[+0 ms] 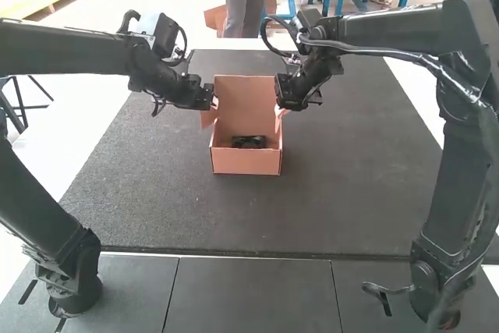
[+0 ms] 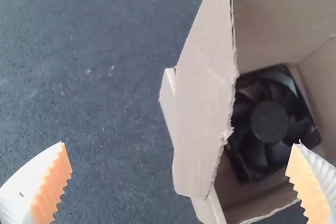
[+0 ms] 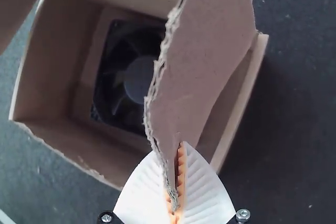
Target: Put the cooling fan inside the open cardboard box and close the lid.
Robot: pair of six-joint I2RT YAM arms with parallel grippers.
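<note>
On a dark mat (image 1: 117, 193), the cardboard box (image 1: 245, 160) holds the cooling fan (image 1: 248, 142) flat inside, its near edge hidden by the front wall. At 9 o'clock the left gripper (image 2: 178, 156) straddles the left flap (image 2: 202, 114) with its fingers spread. At 3 o'clock the right gripper (image 3: 176, 187) pinches the right flap (image 3: 210, 61), likely to fold it inward.

Left gripper (image 1: 207, 97) spread wide, right gripper (image 1: 282, 102) pinched on box flap (image 3: 210, 51), arms outstretched
</note>
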